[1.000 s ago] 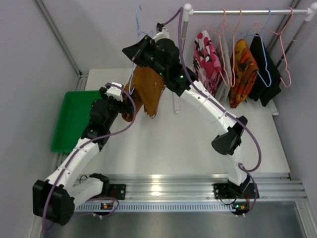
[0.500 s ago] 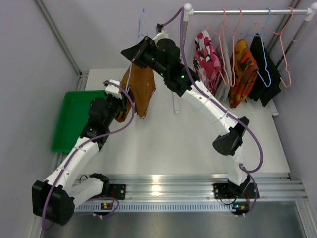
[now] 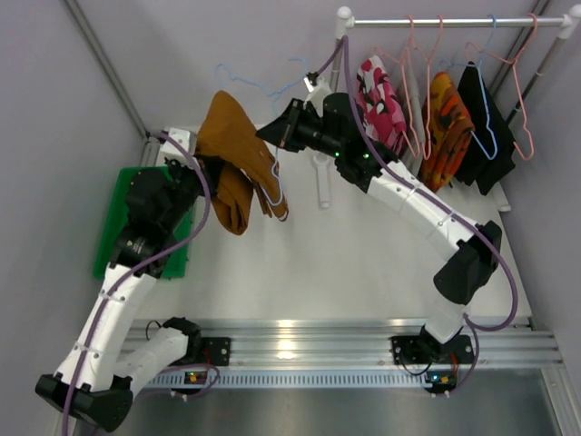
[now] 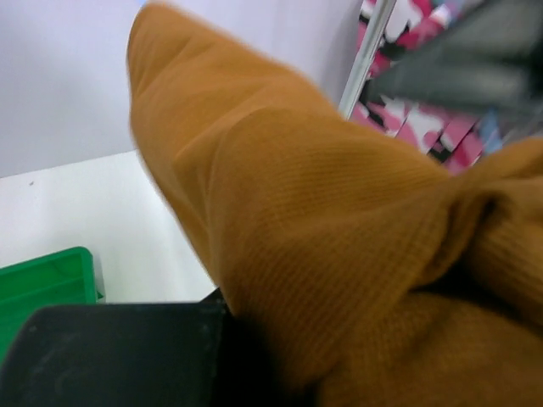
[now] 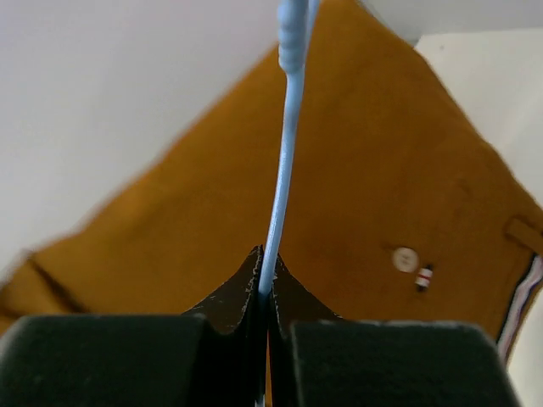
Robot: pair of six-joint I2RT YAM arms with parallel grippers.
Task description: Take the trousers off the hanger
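Rust-brown trousers point(image 3: 238, 150): one pair, soft ribbed cloth. It hangs bunched in the air above the far left corner of the table point(image 3: 363, 263), to the left of the rail point(image 3: 454, 20). The right wrist view shows a button, a small label and a striped band at one edge.

Left gripper point(image 3: 203, 166): clamped tight on a fold at the left side of the brown cloth. The cloth fills most of the left wrist view.

Blue hanger point(image 5: 287, 170): thin wire lying against the brown cloth. In the top view, a loop of it runs down the right edge of the cloth. Whether it passes through the trousers cannot be told.

Right gripper point(image 5: 265, 284): fingers pinched together on the blue wire, just right of the brown cloth and near the rail's left post.

Floral trousers point(image 3: 379, 100): pink, red and white. They hang at the left end of the rail, above the far edge of the table.

Orange-patterned garment point(image 3: 445, 127) and black garment point(image 3: 486, 127): further right on the same rail, side by side. Pink hangers point(image 3: 413, 54) are among them.

Green tray point(image 3: 111, 241): beside the table's left edge, partly covered by the left arm.
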